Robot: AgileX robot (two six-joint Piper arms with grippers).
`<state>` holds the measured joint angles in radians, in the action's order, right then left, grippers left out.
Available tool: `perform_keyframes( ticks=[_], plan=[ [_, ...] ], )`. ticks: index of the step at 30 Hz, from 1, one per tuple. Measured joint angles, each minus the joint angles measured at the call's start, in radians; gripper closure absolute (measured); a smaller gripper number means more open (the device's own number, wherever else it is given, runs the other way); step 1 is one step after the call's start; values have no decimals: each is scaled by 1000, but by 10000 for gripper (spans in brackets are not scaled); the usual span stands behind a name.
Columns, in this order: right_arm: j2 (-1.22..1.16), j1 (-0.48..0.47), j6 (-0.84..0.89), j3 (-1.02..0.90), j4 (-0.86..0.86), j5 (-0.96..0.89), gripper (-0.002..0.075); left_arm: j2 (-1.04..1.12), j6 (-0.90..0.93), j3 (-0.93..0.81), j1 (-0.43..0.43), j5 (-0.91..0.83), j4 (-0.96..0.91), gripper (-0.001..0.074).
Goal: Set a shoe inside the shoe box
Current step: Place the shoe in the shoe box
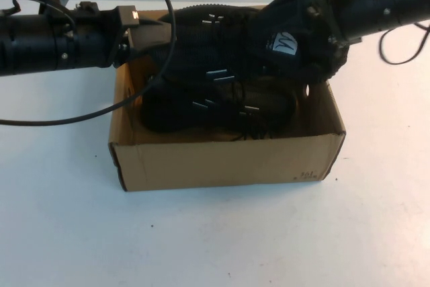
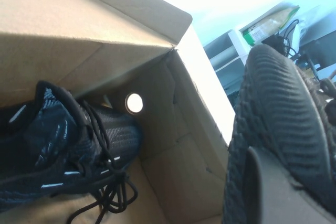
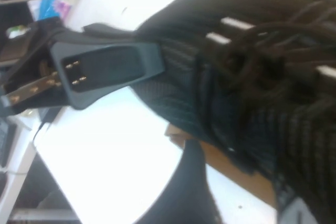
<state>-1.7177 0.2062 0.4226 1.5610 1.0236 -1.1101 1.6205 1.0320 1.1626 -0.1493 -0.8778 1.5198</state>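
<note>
The shoe [image 1: 222, 38], a black ribbed-knit sneaker with a white "M" tongue label [image 1: 284, 43], hangs lengthwise over the open brown shoe box [image 1: 228, 159]. My left gripper [image 1: 163, 31] is shut on its toe end. My right gripper [image 1: 304, 39] is closing on its heel end by the label. In the left wrist view the shoe's toe [image 2: 283, 108] fills the side, with one finger [image 2: 273, 192] pressed on it. In the right wrist view the shoe [image 3: 252, 77] lies above the box edge [image 3: 226, 166].
The matching black sneaker with white bars [image 1: 215, 109] lies inside the box, and shows in the left wrist view [image 2: 79, 145] below a round hole [image 2: 134, 103]. The left arm's black cable [image 1: 101, 109] loops over the box's left side. White table surrounds the box.
</note>
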Motion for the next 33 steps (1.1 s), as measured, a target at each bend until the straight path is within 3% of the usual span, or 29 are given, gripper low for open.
perform_keyframes(
  ticks=[8,11,13,18,23,26,30,33],
  plan=[
    [-5,70,20,0,5,55,163,0,0,0,2,-11,6,633],
    [-5,74,20,0,5,71,204,0,0,0,2,-12,8,633],
    [-5,74,20,0,5,75,282,0,0,0,2,-14,9,633],
    [-7,74,53,0,5,75,633,0,0,0,2,-21,10,633],
    [-7,74,62,0,5,75,712,0,4,0,6,-40,6,629],
    [-8,74,64,0,12,75,716,0,7,0,8,-55,6,543],
    [-12,72,65,0,34,68,718,0,5,3,8,-78,19,318],
    [-12,71,62,0,46,54,719,0,3,5,15,-88,38,216]
  ],
)
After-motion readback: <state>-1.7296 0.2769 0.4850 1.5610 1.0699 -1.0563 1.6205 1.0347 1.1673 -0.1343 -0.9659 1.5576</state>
